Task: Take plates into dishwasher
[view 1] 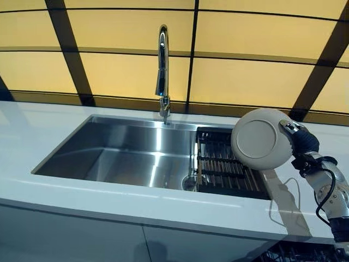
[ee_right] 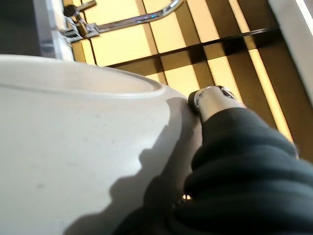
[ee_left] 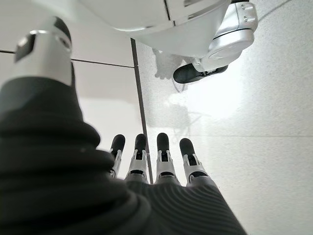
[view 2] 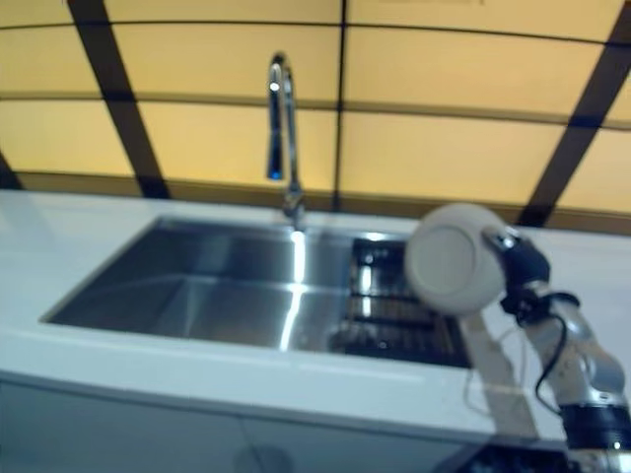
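The robot's right hand (view 1: pixel 299 141) came in from about four o'clock in the head views and held a round, off-white ceramic plate (view 1: pixel 260 138) up on its edge, the underside with its raised foot ring turned toward the camera. The plate hung in the air above the right end of the rectangular stainless-steel sink (view 1: pixel 131 155), over the dark slatted rack (view 1: pixel 223 166) that filled that end of the basin. In the right wrist view the plate (ee_right: pixel 73 156) filled most of the picture, and the dark-tipped thumb (ee_right: pixel 212 100) was pressed against its rim, so the hand was clamped on the plate; the other fingers lay behind the plate and could not be seen.

The tall chrome gooseneck tap (view 1: pixel 162 71) stood at twelve o'clock from the basin, at its back edge. The white countertop (view 1: pixel 38 136) ran all round the sink, and behind it rose a wall of amber panels (view 1: pixel 120 73) split by dark bars. At about five o'clock, at the lower edge of the left eye view, a bit of a dark wire rack (view 1: pixel 294 254) showed below the counter.

The left hand (ee_left: pixel 151 161) appeared only in its own wrist view, its fingers (ee_left: pixel 164 152) straight and side by side, holding nothing, pointing down at a pale speckled floor (ee_left: pixel 264 161).
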